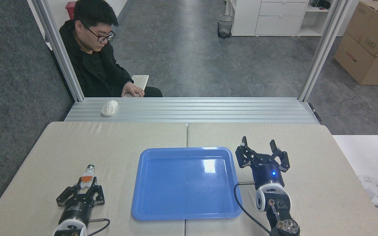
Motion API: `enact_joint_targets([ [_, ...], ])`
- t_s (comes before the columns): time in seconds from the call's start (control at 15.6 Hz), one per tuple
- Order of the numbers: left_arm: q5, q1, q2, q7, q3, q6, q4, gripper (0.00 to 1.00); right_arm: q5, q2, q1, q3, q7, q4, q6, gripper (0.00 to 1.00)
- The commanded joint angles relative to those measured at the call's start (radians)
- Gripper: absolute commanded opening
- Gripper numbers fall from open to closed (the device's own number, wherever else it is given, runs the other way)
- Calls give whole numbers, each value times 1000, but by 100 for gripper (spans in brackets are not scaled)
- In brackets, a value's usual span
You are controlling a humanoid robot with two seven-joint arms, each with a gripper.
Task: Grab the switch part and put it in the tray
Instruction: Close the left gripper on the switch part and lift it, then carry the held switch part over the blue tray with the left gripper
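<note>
The switch part [88, 173] lies on the beige table at the front left, its silver-green cap pointing away from me and its orange section just ahead of my fingers. My left gripper [86, 184] has its fingers drawn in against the white near end of the part. The blue tray [185, 196] sits in the middle of the table, to the right of the part, with nothing in it. Beside the tray's right rim, my right gripper [258, 143] is open and holds nothing.
A person sits behind the aluminium ledge [208, 109] at the back left, one hand on a keyboard [140, 79]. A white mouse [109, 108] rests on the ledge. A white round power socket [372, 190] sits off the table's right edge.
</note>
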Motion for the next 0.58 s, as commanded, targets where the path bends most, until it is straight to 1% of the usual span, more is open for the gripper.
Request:
enact_joint_targets([
  [0.0, 0, 17, 7, 0, -20, -26, -5, 4, 0, 0, 0, 0, 0, 0, 2, 100],
  [0.06, 3, 28, 7, 0, -20, -52, -26, 0, 1, 0, -1, 0, 0, 0, 0, 100],
  [0.13, 6, 31, 7, 0, -18, -60, -66, 0, 1, 0, 0, 0, 0, 0, 1, 100],
  [0.19, 7, 37, 6, -3, -15, -63, -142, 0, 1, 0, 0, 0, 0, 0, 2, 100],
  [0.26, 12, 43, 1, -9, -14, -71, -248, 0, 0, -2, -1, 2, 0, 0, 2, 100],
  [0.32, 15, 46, -3, -16, -15, -98, -387, 0, 1, -2, -1, 2, 2, 0, 2, 100],
  [0.39, 17, 45, -13, -23, -21, -148, -523, 0, 1, -2, -1, 2, 2, 0, 2, 100],
  [0.45, 15, 40, -25, -50, -31, -188, -611, 0, 1, -2, -1, 2, 2, 0, 2, 100],
  [0.51, 15, 28, -63, -110, -64, -224, -661, 0, 1, -2, -1, 2, 2, 0, 2, 100],
])
